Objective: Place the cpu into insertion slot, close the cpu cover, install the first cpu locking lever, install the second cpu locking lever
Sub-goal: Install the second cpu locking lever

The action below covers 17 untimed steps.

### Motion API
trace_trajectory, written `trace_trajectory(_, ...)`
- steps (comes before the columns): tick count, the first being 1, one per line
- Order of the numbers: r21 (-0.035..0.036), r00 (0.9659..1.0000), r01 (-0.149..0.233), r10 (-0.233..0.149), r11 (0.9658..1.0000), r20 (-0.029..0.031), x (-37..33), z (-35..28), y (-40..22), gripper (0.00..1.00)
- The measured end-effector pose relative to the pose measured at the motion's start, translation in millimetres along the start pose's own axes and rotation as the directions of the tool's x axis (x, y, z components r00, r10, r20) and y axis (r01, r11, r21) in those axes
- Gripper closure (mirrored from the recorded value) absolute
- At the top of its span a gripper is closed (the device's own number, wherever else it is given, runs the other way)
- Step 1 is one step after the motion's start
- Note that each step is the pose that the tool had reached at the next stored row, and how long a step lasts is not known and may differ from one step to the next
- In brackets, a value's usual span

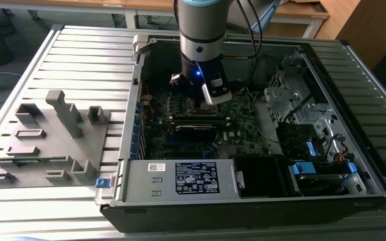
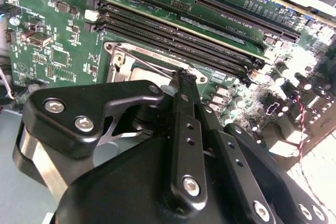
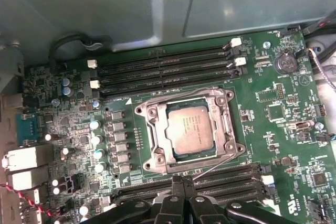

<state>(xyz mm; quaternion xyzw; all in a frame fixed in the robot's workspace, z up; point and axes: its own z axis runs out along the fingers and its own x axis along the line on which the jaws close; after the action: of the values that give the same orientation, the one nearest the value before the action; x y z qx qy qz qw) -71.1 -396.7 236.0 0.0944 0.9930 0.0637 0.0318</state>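
The cpu [image 3: 191,128] lies flat in the insertion slot [image 3: 145,112] on the green motherboard [image 3: 283,129]. The cpu cover [image 3: 224,124] lies closed around it, and the chip's silver top shows through the cut-out. One thin wire lever [image 3: 223,162] slants up off the socket edge nearest my gripper. Another lever [image 3: 173,98] lies along the far edge. My gripper [image 3: 181,181] hangs just beside the socket with its fingers [image 2: 181,85] pressed together, and their tip is at the slanted lever. In the exterior view the gripper [image 1: 194,104] is low inside the open computer case.
Long black memory slots [image 3: 168,69] flank the socket on both sides. The case's metal walls [image 1: 137,90] ring the board. A power supply [image 1: 179,178] sits at the front. Drive bays with blue tabs [image 1: 303,168] fill the exterior view's right, and a grey fixture [image 1: 52,135] stands on the left.
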Motion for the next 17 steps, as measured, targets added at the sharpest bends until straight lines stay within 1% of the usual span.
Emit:
trace_trajectory(9, 0.0005, 1.0, -0.008, 0.008, 1.0, 0.0011, 1.1, 11.0, -2.9, 0.89)
trace_trajectory(11, 0.0007, 1.0, -0.008, 0.008, 1.0, 0.0011, 2.2, 11.9, -3.4, 0.89)
trace_trajectory(17, 0.0006, 1.0, -0.008, 0.008, 1.0, 0.0007, 2.2, 12.1, -3.3, 0.89)
